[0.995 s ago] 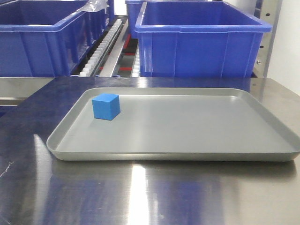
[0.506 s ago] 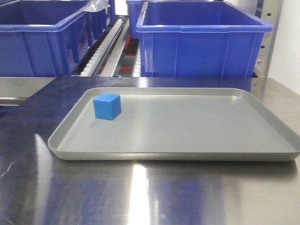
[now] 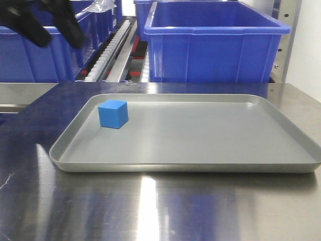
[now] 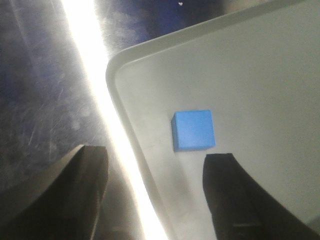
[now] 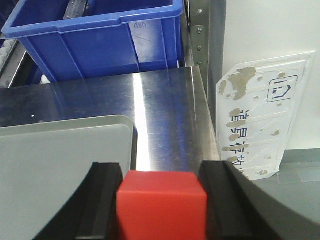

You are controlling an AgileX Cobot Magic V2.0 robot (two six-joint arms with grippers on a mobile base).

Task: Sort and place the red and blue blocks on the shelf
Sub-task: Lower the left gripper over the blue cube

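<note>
Left tool (image 4: 156, 156) hangs with its jaws spread wide and nothing between them. In its own wrist view one finger (image 4: 85, 190) is over the bare counter (image 4: 45, 85) outside the tray's rim, and the other is over the tray floor. Just ahead of that gap, and offset toward the finger over the tray, lies the blue block (image 4: 194, 130), flat on the grey tray (image 4: 116, 100) near a rounded corner and apart from the rim. Being a cube, it has no long axis to line up with; its sides look roughly square to the fingers. My judgement is that the coming grasp turns on that offset: the tool would need to go forward and a little toward the tray's middle to centre the cube before descending. This arm is plainly the nearer one to it. The right tool (image 5: 161, 171) is closed on the red block (image 5: 161, 202), held off the tray's near right corner above the counter. From the front, the blue block sits in the tray's far left part. The left tool shows only as a dark blur high on the left, in front of a blue bin (image 3: 215, 45). Behind the tray stands the shelf (image 3: 287, 45) carrying the bins, where both blocks have yet to go.
</note>
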